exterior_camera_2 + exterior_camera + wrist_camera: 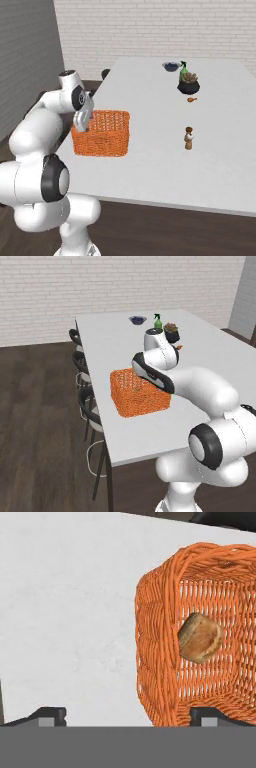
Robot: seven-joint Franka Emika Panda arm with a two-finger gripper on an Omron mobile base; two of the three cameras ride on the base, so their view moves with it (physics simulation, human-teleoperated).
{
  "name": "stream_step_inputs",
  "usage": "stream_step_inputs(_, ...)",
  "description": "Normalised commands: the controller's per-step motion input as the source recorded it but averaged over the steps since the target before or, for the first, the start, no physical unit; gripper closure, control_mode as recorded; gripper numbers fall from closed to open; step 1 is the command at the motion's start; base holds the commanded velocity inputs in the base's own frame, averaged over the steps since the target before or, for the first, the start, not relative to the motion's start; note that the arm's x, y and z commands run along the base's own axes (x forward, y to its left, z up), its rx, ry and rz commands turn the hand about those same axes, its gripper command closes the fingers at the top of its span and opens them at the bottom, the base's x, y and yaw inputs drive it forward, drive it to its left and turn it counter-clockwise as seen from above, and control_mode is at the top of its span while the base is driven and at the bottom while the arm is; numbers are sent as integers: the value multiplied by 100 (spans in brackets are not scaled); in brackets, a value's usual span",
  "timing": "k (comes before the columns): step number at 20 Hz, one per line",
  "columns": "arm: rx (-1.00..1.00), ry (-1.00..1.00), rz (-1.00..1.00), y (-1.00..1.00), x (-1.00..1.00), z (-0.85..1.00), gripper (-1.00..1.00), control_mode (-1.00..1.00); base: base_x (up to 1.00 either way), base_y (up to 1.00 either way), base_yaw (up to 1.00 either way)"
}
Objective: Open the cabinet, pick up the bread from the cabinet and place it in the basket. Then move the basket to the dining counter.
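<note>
One step is left, as I judge it: the orange woven basket (pixel 139 392) sits on the dining counter (pixel 120 346) close to its near edge, toward the left corner by the black stools (pixel 82 363), so my job reads as nearly done and only a clean retreat of the arm remains. Its mesh is open, stiff wicker, box-shaped with a rolled rim. Inside, in the hand view, lies the bread (pixel 200 637), a rounded golden-brown roll with a rough crust, resting on the basket floor. My gripper (pixel 131 716) stands released, jaws wide and straddling the basket's near wall without clasping it. Further right, toward the far edge, stand a dark potted plant (pixel 189 84) and a green bottle (pixel 183 69), and much nearer, about level with the basket, a small shaker (pixel 188 138).
</note>
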Motion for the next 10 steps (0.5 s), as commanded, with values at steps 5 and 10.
stream_step_inputs(5,14,-7,-46,-1,-100,9,-100,-100,0,0,0)
stream_step_inputs(10,18,-8,-60,8,-100,0,-100,-100,0,0,0)
